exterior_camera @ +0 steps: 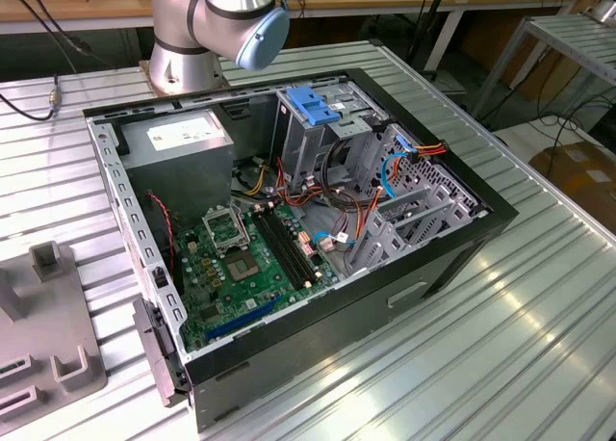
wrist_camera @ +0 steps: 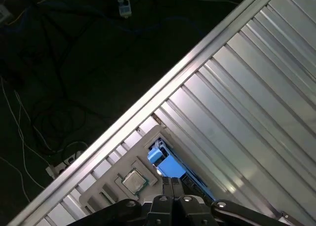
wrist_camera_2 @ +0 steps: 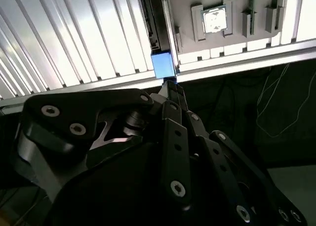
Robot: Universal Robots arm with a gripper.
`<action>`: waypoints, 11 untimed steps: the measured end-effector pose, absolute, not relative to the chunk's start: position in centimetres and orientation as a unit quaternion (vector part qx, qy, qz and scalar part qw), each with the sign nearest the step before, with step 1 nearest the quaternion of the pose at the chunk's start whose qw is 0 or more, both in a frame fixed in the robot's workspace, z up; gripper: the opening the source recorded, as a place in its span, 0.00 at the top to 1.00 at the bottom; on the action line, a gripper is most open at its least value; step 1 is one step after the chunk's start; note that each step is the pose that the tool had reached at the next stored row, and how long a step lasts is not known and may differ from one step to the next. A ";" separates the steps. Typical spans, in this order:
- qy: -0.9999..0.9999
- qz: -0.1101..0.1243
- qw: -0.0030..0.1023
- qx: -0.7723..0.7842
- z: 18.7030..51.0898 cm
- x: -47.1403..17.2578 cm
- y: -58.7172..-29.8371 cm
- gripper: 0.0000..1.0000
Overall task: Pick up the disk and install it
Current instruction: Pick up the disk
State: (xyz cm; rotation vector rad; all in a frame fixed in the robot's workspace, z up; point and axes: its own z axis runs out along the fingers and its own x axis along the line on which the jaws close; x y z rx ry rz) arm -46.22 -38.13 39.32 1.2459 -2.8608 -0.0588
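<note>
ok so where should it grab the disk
Probably the blue frame end of the disk, approached from above, where the gripper is: the disk stands on edge at the grey holder, so its thin top is exposed and its flat faces suit a pinch.

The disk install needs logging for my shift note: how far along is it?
Nothing looks done yet: the disk stands on edge at the grey fixture. In hand: the gripper is at its blue end. Left: pickup and install into the open computer case.

Glossy ribbed metal table point(wrist_camera_2: 74, 38), matt black hand point(wrist_camera_2: 170, 88), blue plastic-framed disk point(wrist_camera_2: 163, 65).
</note>
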 end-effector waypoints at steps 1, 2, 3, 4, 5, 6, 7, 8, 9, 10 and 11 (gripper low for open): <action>-0.914 -0.019 0.011 0.406 39.3 -46.2 -38.1 0.90; -0.912 -0.019 0.011 0.411 39.3 -46.2 -38.1 0.90; -0.909 -0.019 0.011 0.417 39.3 -46.2 -38.1 0.90; -0.907 -0.019 0.011 0.421 39.3 -46.2 -38.1 0.90; -0.905 -0.019 0.011 0.426 39.3 -46.2 -38.1 0.90; -0.902 -0.018 0.011 0.431 39.3 -46.2 -38.1 0.90; -0.900 -0.018 0.011 0.435 39.3 -46.2 -38.1 0.90; -0.898 -0.018 0.011 0.439 39.3 -46.2 -38.1 0.90; -0.896 -0.018 0.011 0.444 39.3 -46.2 -38.1 0.90; -0.894 -0.018 0.011 0.448 39.3 -46.2 -38.1 0.90; -0.892 -0.018 0.011 0.452 39.3 -46.2 -38.1 0.90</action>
